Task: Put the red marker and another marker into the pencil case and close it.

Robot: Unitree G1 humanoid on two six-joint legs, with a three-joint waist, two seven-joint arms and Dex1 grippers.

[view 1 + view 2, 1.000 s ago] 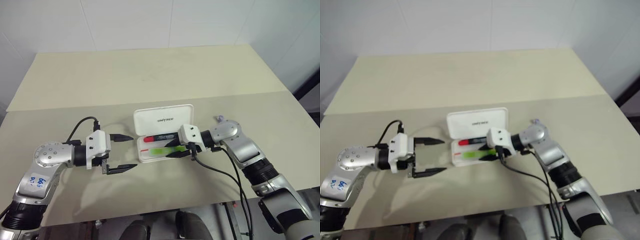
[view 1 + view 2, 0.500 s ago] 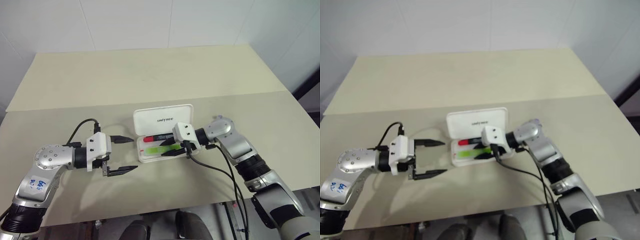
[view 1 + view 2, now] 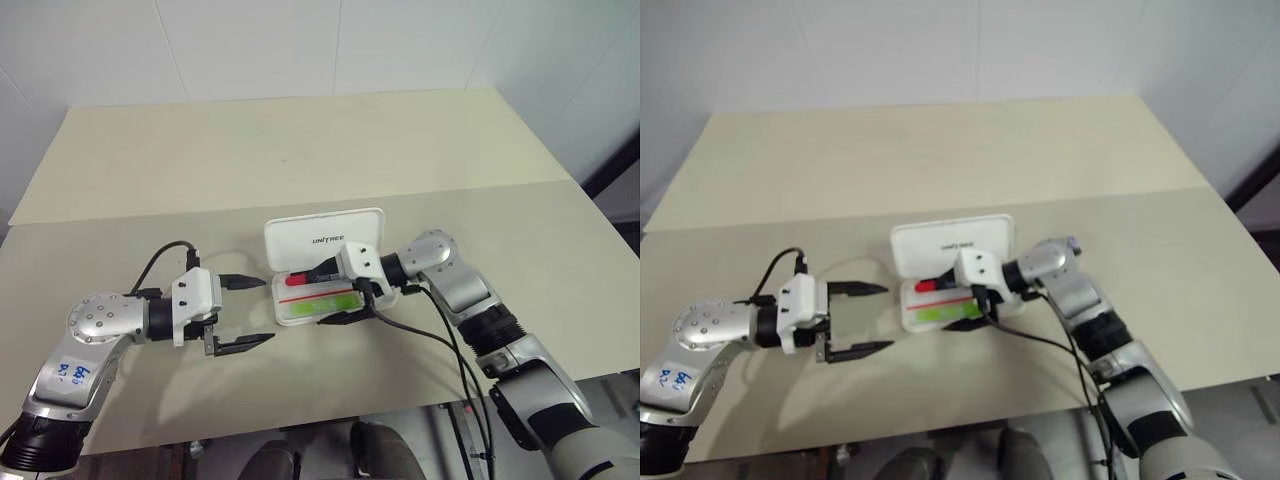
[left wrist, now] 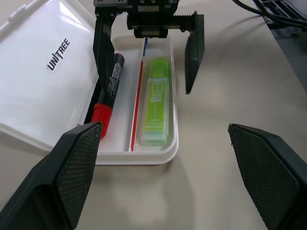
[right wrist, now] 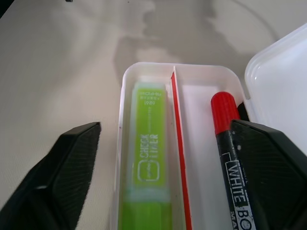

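from the head view, you have the white pencil case (image 3: 325,270) at the table's centre, lid up, with the right gripper (image 3: 335,293) spread over its tray and the left gripper (image 3: 246,311) spread and empty at the case's nine o'clock. in the left wrist view, the red marker (image 4: 106,99) and the green marker (image 4: 156,101) lie in separate compartments. the right wrist view confirms both are loaded, so you likely need to clear the tray and fold the lid shut.

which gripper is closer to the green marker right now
Right. The right gripper is open over the pencil case, its fingers straddling the green marker. The left gripper, also open, hovers off the case's left end.
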